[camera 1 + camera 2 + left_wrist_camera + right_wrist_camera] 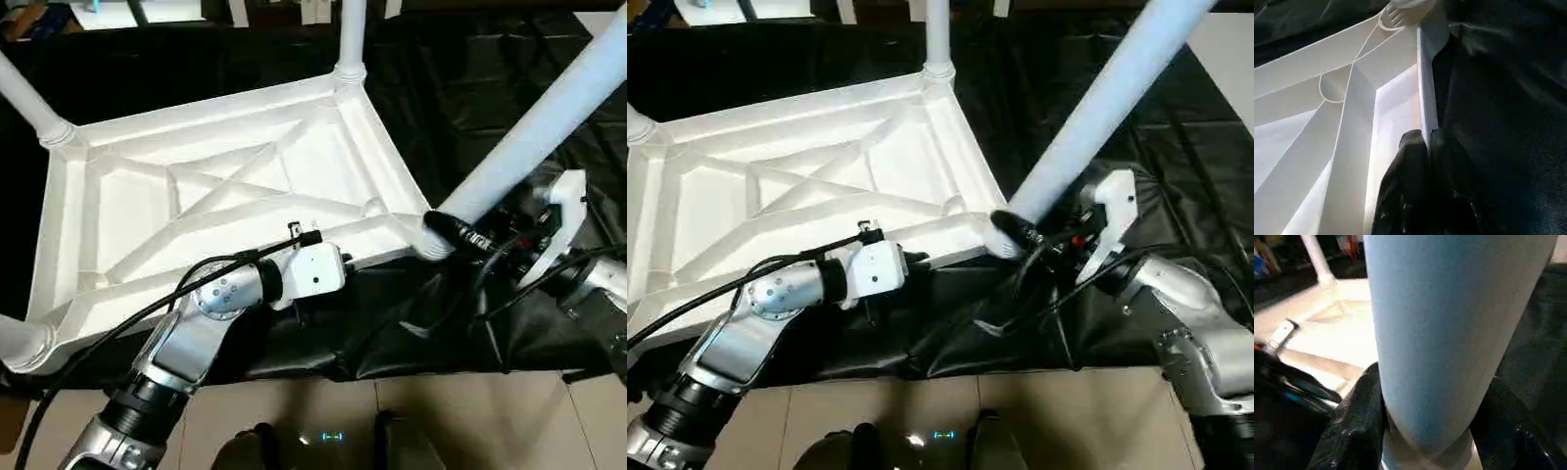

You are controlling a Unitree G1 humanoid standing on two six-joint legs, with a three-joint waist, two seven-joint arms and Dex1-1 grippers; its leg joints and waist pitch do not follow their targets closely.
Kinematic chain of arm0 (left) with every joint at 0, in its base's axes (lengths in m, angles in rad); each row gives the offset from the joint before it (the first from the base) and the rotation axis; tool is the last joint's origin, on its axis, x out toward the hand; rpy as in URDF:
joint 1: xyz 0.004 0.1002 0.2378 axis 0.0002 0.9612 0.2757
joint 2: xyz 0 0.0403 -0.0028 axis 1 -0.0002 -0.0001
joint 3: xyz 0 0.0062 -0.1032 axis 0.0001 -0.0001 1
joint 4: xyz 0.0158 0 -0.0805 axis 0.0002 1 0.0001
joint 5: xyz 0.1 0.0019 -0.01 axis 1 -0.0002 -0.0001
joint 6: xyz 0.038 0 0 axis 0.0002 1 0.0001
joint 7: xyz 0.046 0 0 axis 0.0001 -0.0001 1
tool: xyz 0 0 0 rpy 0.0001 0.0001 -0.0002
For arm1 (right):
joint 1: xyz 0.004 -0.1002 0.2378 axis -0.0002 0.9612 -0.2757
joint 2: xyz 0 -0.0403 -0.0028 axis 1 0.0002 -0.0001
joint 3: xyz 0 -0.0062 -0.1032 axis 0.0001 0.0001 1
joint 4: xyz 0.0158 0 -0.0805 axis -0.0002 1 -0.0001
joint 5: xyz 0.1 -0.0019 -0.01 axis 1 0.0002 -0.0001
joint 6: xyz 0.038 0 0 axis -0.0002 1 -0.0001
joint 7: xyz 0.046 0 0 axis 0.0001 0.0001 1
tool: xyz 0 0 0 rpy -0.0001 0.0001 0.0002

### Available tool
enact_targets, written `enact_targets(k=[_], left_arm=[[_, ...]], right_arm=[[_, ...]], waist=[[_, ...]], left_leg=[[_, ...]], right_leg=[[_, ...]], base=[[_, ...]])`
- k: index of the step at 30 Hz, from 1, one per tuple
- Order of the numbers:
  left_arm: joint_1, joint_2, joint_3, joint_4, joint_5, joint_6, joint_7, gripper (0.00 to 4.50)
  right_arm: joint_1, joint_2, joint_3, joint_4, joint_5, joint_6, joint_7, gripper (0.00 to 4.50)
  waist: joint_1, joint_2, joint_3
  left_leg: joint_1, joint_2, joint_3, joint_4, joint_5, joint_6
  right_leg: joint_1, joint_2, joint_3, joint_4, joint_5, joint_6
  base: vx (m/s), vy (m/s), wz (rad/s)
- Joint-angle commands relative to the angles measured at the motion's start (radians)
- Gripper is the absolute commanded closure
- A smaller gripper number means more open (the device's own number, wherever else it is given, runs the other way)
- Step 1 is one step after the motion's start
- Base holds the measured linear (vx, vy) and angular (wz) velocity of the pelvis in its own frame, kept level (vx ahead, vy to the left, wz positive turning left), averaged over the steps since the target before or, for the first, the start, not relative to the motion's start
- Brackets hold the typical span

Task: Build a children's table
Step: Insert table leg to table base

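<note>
1. The tabletop (225, 196) is lying upside down on the black-draped worktop (470, 88), its X-ribbed underside facing up. Its near long edge is running just inside the worktop's near edge.
2. Legs are standing in three corner sockets: one at the far right corner (351, 34), one at the far left corner (29, 103), and one at the near left corner (15, 338), which is reaching close to the worktop's near left edge.
3. A fourth leg (534, 127) is meeting the near right corner socket (431, 235) at its lower end and is leaning away to the right over the bare black cloth.
4. The right gripper (1425, 431) is clasping this fourth leg just above the socket, one black finger (1356, 421) on each side of the tube.
5. The left gripper (1425, 147) is pinched closed on the tabletop's near rim wall (1425, 83), one finger inside the rim and one outside against the black cloth.
6. Open black cloth is lying to the right of the tabletop and beyond its far edge; beige floor (431, 421) is showing below the worktop's near edge.
</note>
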Motion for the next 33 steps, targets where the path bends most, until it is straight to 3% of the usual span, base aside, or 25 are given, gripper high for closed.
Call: enact_targets(k=[1,4,6,14,16,19,25,33], left_arm=[[0.075,-0.025,-0.009,0.038,-0.042,0.009,0.055,4.50],[0.080,-0.029,-0.011,0.032,-0.049,0.004,0.045,4.50],[0.079,-0.030,-0.014,0.028,-0.048,0.004,0.037,4.50],[0.094,-0.015,-0.038,0.005,-0.069,-0.008,-0.016,4.50],[0.098,-0.013,-0.044,-0.002,-0.072,-0.006,-0.027,4.50],[0.096,-0.013,-0.047,-0.002,-0.071,-0.007,-0.029,4.50],[0.088,-0.016,-0.049,0.003,-0.063,-0.007,-0.036,4.50],[0.079,-0.020,-0.045,0.014,-0.057,-0.011,-0.033,4.50]], right_arm=[[0.008,-0.008,-0.006,0.025,-0.042,-0.043,0.032,2.60],[0.005,-0.007,-0.013,0.072,-0.036,-0.069,0.068,2.60],[-0.013,-0.009,-0.007,0.136,-0.059,-0.129,0.098,2.60],[-0.080,0.018,-0.016,0.281,-0.124,-0.206,0.184,2.60],[-0.101,0.024,-0.008,0.311,-0.120,-0.213,0.210,2.60],[-0.116,0.021,0.012,0.318,-0.114,-0.199,0.262,2.60],[-0.155,0.025,0.043,0.313,-0.095,-0.144,0.360,2.60],[-0.174,-0.004,0.082,0.345,-0.190,-0.199,0.421,2.60]], waist=[[0.002,-0.063,-0.057],[0.000,-0.060,-0.058],[-0.001,-0.063,-0.058],[-0.006,-0.067,-0.057],[-0.008,-0.070,-0.055],[-0.005,-0.066,-0.054],[-0.005,-0.075,-0.052],[-0.002,-0.076,-0.053]], left_leg=[[0.002,0.026,-0.011,-0.038,0.069,0.265],[0.003,0.028,-0.011,-0.035,0.077,0.287],[0.005,0.029,-0.010,-0.033,0.093,0.301],[0.005,0.031,-0.010,-0.028,0.110,0.329],[0.006,0.031,-0.009,-0.028,0.102,0.331],[0.010,0.034,-0.008,-0.028,0.095,0.332],[0.010,0.035,-0.009,-0.029,0.074,0.322],[0.012,0.037,-0.008,-0.026,0.109,0.330]], right_leg=[[0.065,-0.004,0.005,-0.040,0.095,-0.251],[0.066,-0.006,0.005,-0.036,0.117,-0.269],[0.065,-0.005,0.004,-0.034,0.132,-0.281],[0.064,-0.007,0.003,-0.030,0.117,-0.299],[0.062,-0.006,0.003,-0.032,0.093,-0.302],[0.059,-0.007,0.003,-0.034,0.065,-0.306],[0.057,-0.008,0.003,-0.037,0.011,-0.303],[0.054,-0.010,0.005,-0.032,0.038,-0.314]], base=[[0.000,0.000,0.00],[0.000,0.000,0.00],[0.000,0.000,0.00],[0.000,0.000,0.00],[0.000,0.000,0.00],[0.000,0.000,0.00],[0.000,0.000,0.00],[0.000,0.000,0.00]])
